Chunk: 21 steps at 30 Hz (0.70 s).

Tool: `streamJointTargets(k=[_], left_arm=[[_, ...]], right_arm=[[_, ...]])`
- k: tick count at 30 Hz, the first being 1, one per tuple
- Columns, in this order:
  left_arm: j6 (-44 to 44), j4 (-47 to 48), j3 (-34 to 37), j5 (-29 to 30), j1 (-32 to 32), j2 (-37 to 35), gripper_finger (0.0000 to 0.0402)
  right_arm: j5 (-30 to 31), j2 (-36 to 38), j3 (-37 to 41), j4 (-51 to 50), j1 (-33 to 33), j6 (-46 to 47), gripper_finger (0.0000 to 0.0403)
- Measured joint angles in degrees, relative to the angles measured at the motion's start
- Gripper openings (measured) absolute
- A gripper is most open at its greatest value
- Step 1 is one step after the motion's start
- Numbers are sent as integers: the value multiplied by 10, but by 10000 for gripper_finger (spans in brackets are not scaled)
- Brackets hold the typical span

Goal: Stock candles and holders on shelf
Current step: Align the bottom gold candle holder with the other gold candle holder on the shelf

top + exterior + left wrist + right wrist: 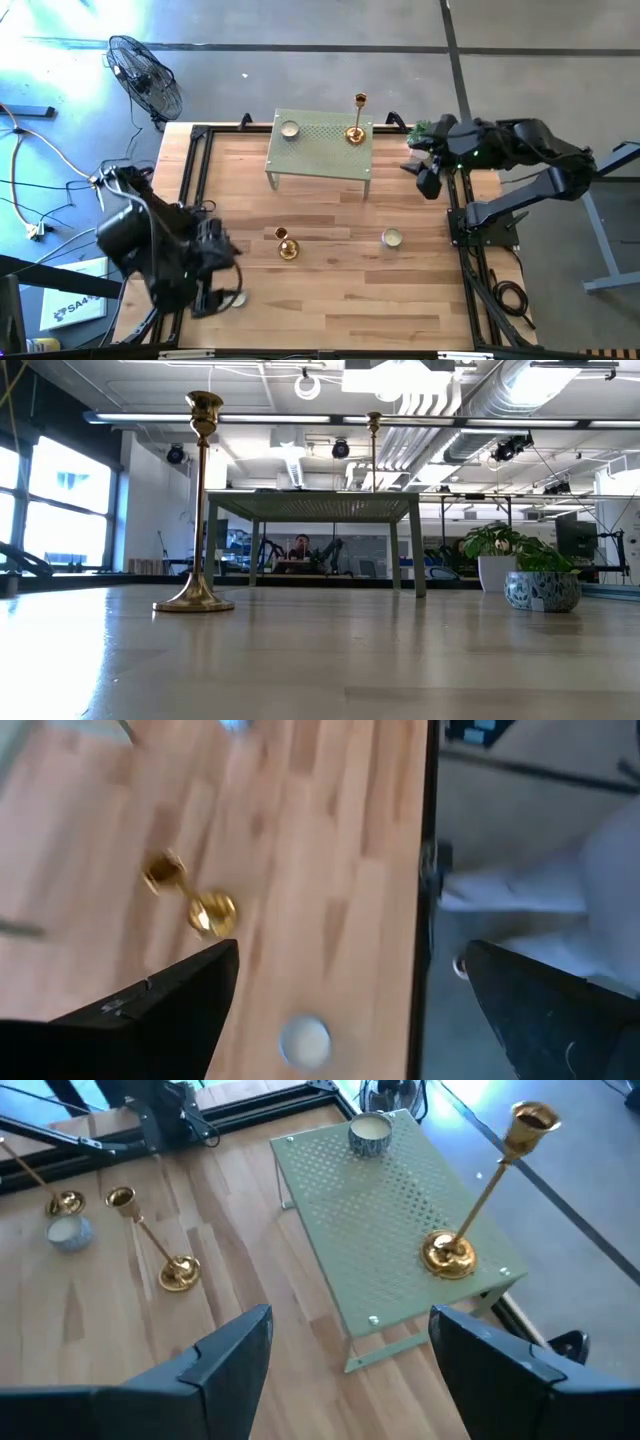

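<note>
The sage-green shelf (320,150) stands on its legs at the table's far middle. On it stand a candle (290,129) and a tall gold holder (356,130); both also show in the right wrist view, the candle (370,1132) and the holder (450,1250). A second tall holder (286,243) stands on the wood at mid-table, with a candle (392,238) to its right. A third candle (237,298) lies by my left gripper (225,275), which is open above the near left corner. A tall gold holder (65,1203) sits near that candle. My right gripper (425,175) is open and empty, right of the shelf.
Black rails (195,170) run along the table's left and right edges (455,200). A fan (145,75) and cables lie on the floor beyond the far left corner. Bare wood (340,300) stretches along the near side.
</note>
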State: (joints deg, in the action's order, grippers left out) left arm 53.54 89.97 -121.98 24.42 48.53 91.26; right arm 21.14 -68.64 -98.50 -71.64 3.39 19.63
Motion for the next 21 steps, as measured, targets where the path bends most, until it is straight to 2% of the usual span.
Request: streamJointTargets(k=[4,9,14,18,21], left_arm=[[81,0,55,-44,42,0,380],[178,0,119,-156,74,0,380],[265,0,152,-243,79,0,380],[354,0,160,-312,77,0,380],[408,0,160,-333,75,0,380]], right_arm=[[40,-35,0,0,52,48,264],[68,-94,0,0,104,76,264],[87,-158,0,20,132,81,264],[43,-189,0,109,143,70,264],[-6,-198,0,163,150,30,264]])
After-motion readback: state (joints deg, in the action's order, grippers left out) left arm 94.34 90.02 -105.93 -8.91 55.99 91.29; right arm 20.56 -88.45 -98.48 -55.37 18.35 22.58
